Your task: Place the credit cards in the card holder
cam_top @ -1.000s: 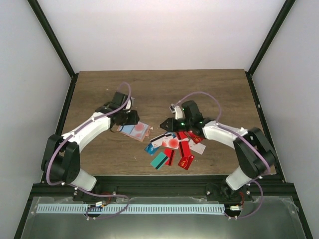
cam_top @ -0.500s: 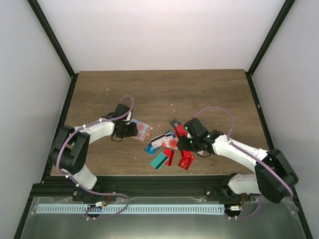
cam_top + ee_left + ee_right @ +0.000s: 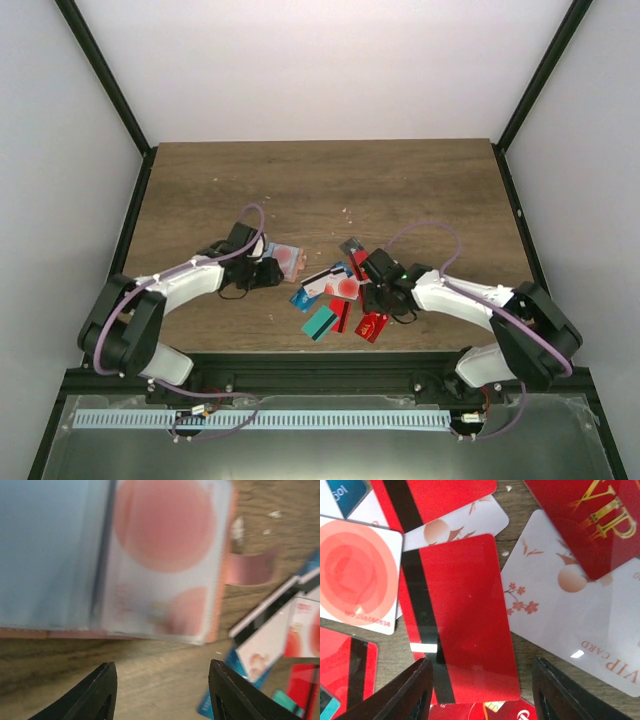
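Note:
The card holder [image 3: 286, 259] lies open on the wood left of centre. In the left wrist view the card holder [image 3: 160, 570] shows clear sleeves, one with a white card printed with salmon circles. My left gripper [image 3: 267, 272] [image 3: 162, 682] is open just on its near side, only bare wood between the fingers. The credit cards [image 3: 345, 292] lie in a loose overlapping pile at centre. My right gripper [image 3: 378, 296] [image 3: 481, 685] hangs open low over that pile. A red card with a black stripe [image 3: 460, 620] lies between its fingers [image 3: 417, 690], and neither touches it.
A teal card [image 3: 320, 320] and a red card [image 3: 372, 326] lie at the near side of the pile. White VIP cards [image 3: 570, 615] and a white card with a red circle [image 3: 357, 575] surround the striped one. The table's front edge runs close behind both arms.
My right gripper has moved from above the pile's far side down closer to the cards and its jaws have opened wider. The left gripper slid a little toward the holder's near edge.

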{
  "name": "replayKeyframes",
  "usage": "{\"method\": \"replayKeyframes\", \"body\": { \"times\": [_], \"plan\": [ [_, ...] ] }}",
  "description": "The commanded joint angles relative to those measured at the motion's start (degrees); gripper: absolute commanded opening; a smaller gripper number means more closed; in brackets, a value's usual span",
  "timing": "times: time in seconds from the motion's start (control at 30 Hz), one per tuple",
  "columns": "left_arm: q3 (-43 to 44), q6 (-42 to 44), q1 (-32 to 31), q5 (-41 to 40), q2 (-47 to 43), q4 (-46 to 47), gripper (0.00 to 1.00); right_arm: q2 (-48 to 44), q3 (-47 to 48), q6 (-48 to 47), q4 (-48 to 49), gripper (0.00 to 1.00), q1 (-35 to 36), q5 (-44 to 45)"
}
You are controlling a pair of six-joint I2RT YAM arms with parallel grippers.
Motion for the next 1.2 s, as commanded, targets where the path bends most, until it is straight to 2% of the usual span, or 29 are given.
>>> {"method": "replayKeyframes", "body": {
  "times": [0.0, 0.27, 0.63, 0.77, 1.0, 1.07, 1.17],
  "plan": [
    [0.7, -2.3, -1.3, -0.8, -6.4, -1.9, 0.54, 2.1, 2.1, -0.2, -1.5, 0.56, 0.6, 3.3],
    [3.2, -0.9, -1.6, -3.6, -12.6, -6.9, 0.55, 4.4, 1.0, 1.4, -3.6, 0.56, 6.8, -1.1],
    [3.2, 0.9, -5.1, 0.1, -18.2, -7.5, 0.55, 7.5, 0.4, 7.4, -5.6, 0.56, 20.6, -6.4],
    [2.5, 1.1, -7.1, 3.0, -18.7, -5.8, 0.55, 7.0, 1.2, 8.9, -6.2, 0.56, 22.2, -4.2],
    [0.3, 2.0, -12.5, 7.5, -18.5, -3.0, 0.55, -5.9, 2.8, 16.7, -9.9, 0.57, 22.1, 2.5],
    [-0.8, 1.6, -14.6, 9.0, -18.2, -1.3, 0.54, -10.7, 1.2, 20.5, -9.9, 0.58, 22.1, 0.8],
    [-2.1, 1.1, -17.3, 10.9, -17.6, 0.6, 0.52, -16.6, -3.4, 25.2, -6.5, 0.58, 22.1, -6.2]
  ]
}}
